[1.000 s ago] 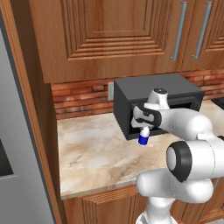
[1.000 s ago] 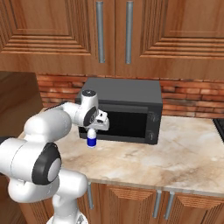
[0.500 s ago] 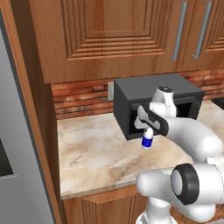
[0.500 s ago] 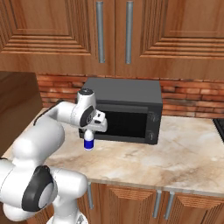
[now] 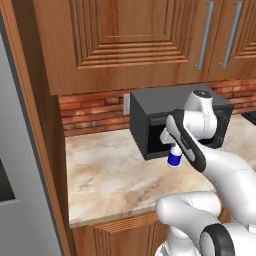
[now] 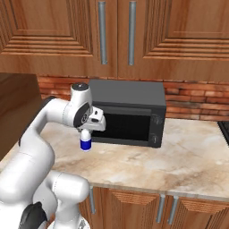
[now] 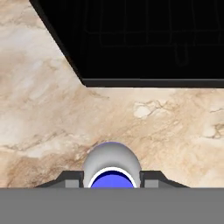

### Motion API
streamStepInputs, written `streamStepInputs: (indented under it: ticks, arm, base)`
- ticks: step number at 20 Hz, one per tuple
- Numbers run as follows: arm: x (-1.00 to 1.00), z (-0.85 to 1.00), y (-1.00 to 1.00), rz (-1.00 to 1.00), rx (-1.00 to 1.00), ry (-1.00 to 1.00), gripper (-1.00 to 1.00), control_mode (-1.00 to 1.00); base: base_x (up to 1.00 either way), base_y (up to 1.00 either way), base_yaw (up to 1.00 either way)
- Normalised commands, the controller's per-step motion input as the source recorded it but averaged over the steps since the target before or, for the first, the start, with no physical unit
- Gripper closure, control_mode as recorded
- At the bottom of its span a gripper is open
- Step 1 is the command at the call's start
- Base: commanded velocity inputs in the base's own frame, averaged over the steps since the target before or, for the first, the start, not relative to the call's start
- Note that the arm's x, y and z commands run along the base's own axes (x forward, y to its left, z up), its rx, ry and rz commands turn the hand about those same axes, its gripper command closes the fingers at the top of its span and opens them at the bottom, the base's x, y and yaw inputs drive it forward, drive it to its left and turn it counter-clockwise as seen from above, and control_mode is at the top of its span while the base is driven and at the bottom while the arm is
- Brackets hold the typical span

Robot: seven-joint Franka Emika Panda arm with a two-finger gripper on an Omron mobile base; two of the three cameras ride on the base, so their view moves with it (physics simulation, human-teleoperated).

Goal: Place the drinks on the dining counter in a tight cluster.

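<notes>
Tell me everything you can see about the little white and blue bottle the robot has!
The small white-and-blue bottle is round, white on its upper part with a bright blue band at the bottom, smooth like plastic. It hangs upright in the air, clear of the marble counter, just in front of the black microwave. The claw pinches its top from above, a finger on each side. Nothing else touches it.

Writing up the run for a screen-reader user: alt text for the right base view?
The white arm's gripper holds a small white-and-blue bottle above the marble counter, just left of a black microwave; wooden cabinets hang above.
</notes>
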Motion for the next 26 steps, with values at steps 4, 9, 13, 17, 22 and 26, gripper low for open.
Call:
streamStepInputs:
  ticks: [4,9,13,17,22,26]
  arm:
    - [-0.58,0.6,0.0,0.03,0.0,-0.09,1.0,-1.0]
    - [-0.39,0.33,0.0,0.01,0.0,-0.08,1.0,-1.0]
    - [-0.19,0.15,0.0,0.01,0.0,-0.04,1.0,-1.0]
    - [0.0,0.0,0.0,0.0,0.0,0.0,1.0,-1.0]
    - [0.0,0.0,0.0,0.0,0.0,0.0,1.0,-1.0]
    - [0.0,0.0,0.0,0.0,0.0,0.0,1.0,1.0]
  base:
    - [0.0,0.0,0.0]
    - [0.0,0.0,0.0]
    - [0.0,0.0,0.0]
    - [0.0,0.0,0.0]
    - [0.0,0.0,0.0]
    - [-0.35,-0.13,-0.04]
